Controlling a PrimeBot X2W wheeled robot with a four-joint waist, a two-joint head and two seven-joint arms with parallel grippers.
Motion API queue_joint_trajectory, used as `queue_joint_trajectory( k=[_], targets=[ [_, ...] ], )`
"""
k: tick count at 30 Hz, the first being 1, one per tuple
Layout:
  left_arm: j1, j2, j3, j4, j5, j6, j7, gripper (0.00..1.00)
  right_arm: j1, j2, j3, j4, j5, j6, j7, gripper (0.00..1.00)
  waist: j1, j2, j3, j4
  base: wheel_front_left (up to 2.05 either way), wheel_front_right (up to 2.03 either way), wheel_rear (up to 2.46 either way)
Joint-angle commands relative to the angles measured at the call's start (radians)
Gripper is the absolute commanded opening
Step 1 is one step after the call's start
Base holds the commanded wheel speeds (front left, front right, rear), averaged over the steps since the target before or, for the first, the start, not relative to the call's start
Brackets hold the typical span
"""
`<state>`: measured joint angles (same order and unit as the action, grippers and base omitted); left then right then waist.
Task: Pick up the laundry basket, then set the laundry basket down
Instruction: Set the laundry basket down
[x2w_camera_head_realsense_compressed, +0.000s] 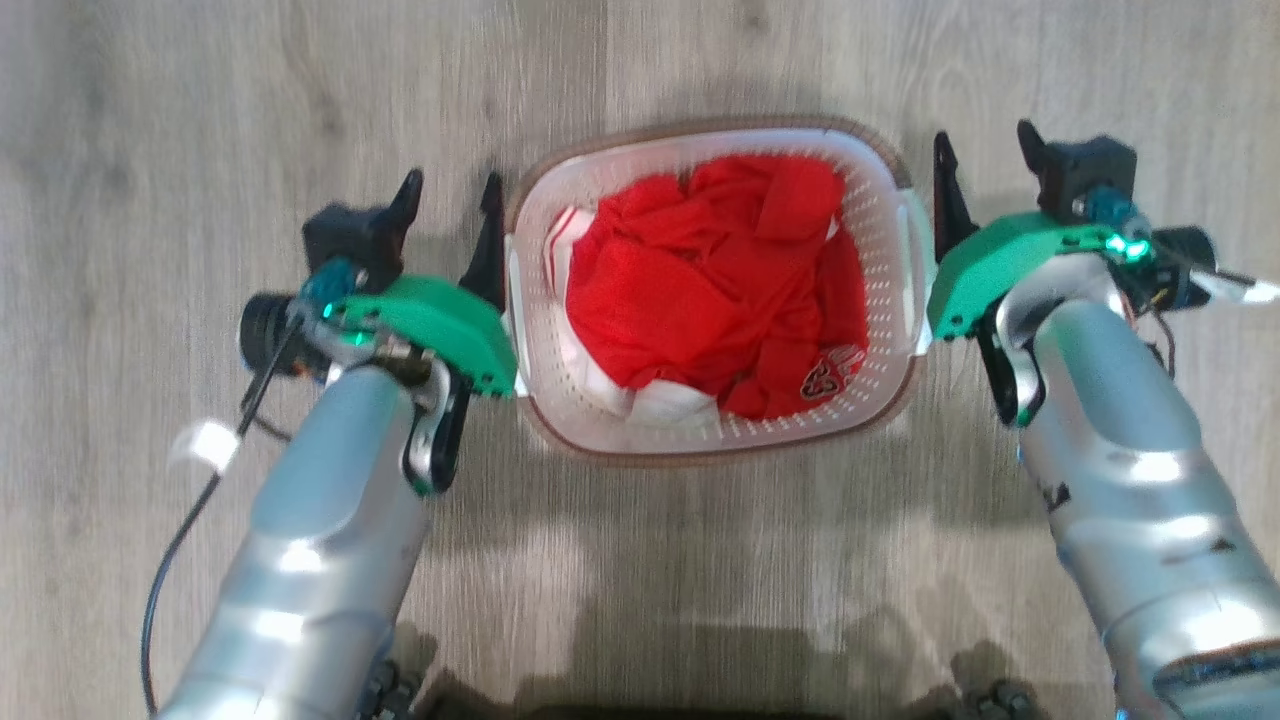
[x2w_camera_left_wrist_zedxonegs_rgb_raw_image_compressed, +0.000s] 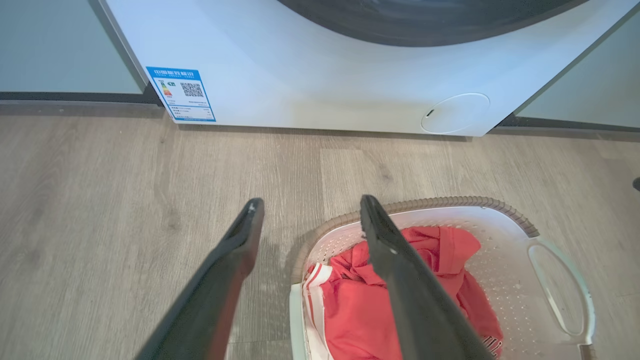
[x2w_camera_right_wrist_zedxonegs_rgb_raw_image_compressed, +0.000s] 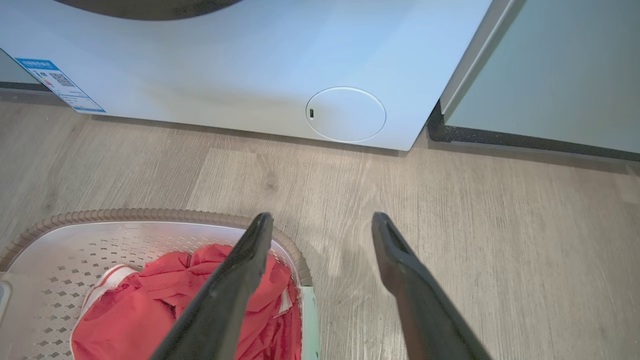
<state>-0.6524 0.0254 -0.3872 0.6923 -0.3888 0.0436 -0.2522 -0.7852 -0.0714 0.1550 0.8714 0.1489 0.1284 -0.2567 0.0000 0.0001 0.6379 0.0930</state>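
The laundry basket (x2w_camera_head_realsense_compressed: 560, 185) is white and perforated with a brown rim. It stands on the wood floor straight ahead and holds a heap of red clothes (x2w_camera_head_realsense_compressed: 700, 290). My left gripper (x2w_camera_head_realsense_compressed: 450, 215) hangs open just off its left side, the inner finger close beside the left handle (x2w_camera_head_realsense_compressed: 513, 290). In the left wrist view the basket (x2w_camera_left_wrist_zedxonegs_rgb_raw_image_compressed: 500, 260) lies at lower right, and the left gripper (x2w_camera_left_wrist_zedxonegs_rgb_raw_image_compressed: 311, 202) has nothing between its fingers. My right gripper (x2w_camera_head_realsense_compressed: 988, 160) is open beside the right handle (x2w_camera_head_realsense_compressed: 915, 270). In the right wrist view the right gripper (x2w_camera_right_wrist_zedxonegs_rgb_raw_image_compressed: 321, 217) stands open, with the basket (x2w_camera_right_wrist_zedxonegs_rgb_raw_image_compressed: 100, 240) at lower left.
A white washing machine (x2w_camera_left_wrist_zedxonegs_rgb_raw_image_compressed: 320, 75) stands on the floor a short way beyond the basket, with a round service flap (x2w_camera_right_wrist_zedxonegs_rgb_raw_image_compressed: 346, 114) low on its front. Pale cabinet panels (x2w_camera_right_wrist_zedxonegs_rgb_raw_image_compressed: 550, 65) flank it. A black cable (x2w_camera_head_realsense_compressed: 180, 540) trails along my left forearm.
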Motion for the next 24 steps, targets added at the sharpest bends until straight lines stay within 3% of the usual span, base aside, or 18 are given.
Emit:
queue_joint_trajectory(
  k=[1,11,24],
  targets=[
    [0.032,0.026,0.045,-0.041,0.022,-0.002,-0.01,1.0,0.044,0.021,0.009,-0.039,-0.006,0.002,-0.005,1.0,0.0,-0.0001,-0.055,-0.009,0.0,0.0,0.0],
    [0.266,0.025,0.191,-0.24,0.145,-0.016,-0.01,1.0,0.227,0.021,-0.008,-0.225,0.011,0.002,-0.005,1.0,0.0,-0.0001,-0.259,-0.041,0.0,0.0,0.0],
    [0.54,0.025,0.275,-0.47,0.169,0.008,-0.01,1.0,0.481,0.021,0.002,-0.438,0.027,0.002,-0.005,1.0,0.0,-0.0001,-0.48,-0.074,0.0,0.0,0.0]
  ],
)
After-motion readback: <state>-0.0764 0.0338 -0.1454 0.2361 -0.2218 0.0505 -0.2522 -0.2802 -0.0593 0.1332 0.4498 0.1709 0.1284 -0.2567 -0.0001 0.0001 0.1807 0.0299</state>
